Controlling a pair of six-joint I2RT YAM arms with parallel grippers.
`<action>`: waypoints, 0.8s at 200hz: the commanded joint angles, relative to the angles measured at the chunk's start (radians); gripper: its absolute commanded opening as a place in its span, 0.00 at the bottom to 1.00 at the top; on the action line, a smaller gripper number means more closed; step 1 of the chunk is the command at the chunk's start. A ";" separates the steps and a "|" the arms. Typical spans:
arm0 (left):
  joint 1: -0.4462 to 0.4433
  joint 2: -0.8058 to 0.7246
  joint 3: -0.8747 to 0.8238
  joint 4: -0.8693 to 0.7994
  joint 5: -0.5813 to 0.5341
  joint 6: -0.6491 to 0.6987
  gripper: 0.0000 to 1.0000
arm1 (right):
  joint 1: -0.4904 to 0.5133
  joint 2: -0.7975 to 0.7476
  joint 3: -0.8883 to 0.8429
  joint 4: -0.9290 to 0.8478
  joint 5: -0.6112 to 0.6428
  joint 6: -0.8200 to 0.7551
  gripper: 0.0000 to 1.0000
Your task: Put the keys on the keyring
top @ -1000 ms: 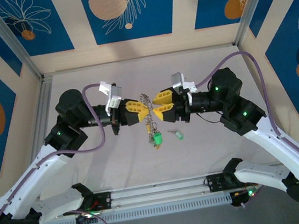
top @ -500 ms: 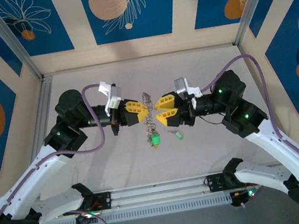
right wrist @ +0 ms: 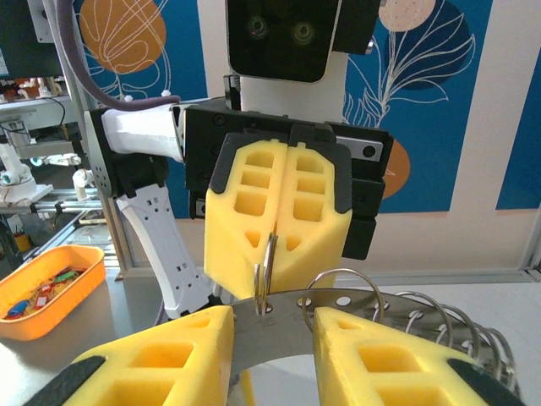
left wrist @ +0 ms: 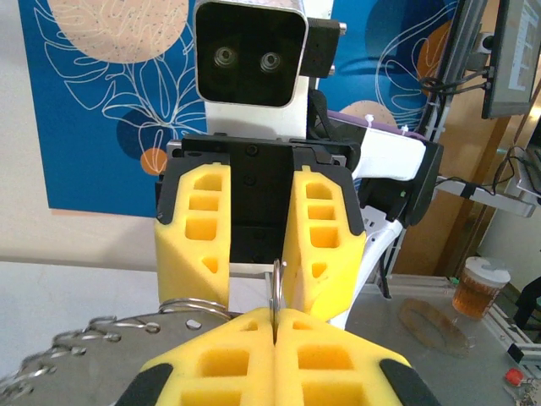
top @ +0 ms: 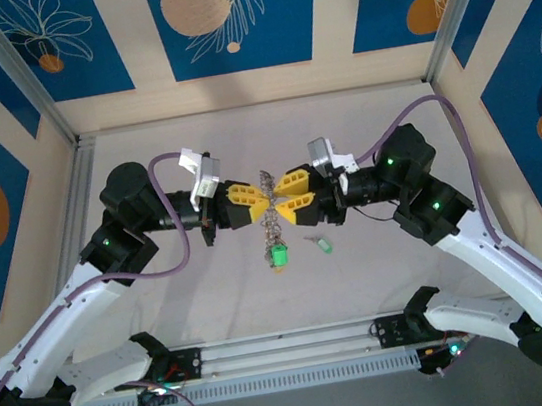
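Two grippers meet above the table (top: 244,298) from overhead: left gripper (top: 258,198) and right gripper (top: 284,199) flank the suspended keyring (top: 273,225), hanging key (top: 279,255) beneath, loose key (top: 323,244) beside. Left wrist: left jaws pinched closed on a ring loop. Right wrist: right jaws apart around the keyring; an off-centre squeeze may twist it free. Clear room surrounds both.

The keyring (top: 265,180) was partly hidden by the yellow fingers (top: 242,195), and the keys (top: 279,254) hanging beneath were too small to count.
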 commanded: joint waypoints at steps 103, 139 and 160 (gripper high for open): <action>0.000 -0.011 0.019 -0.005 -0.016 0.031 0.00 | 0.025 0.013 0.047 -0.033 0.005 -0.036 0.00; 0.001 -0.029 0.088 -0.247 -0.102 0.182 0.25 | 0.024 0.060 0.193 -0.295 0.034 -0.151 0.00; 0.002 -0.028 0.131 -0.358 -0.133 0.247 0.28 | 0.021 0.087 0.280 -0.417 0.031 -0.211 0.00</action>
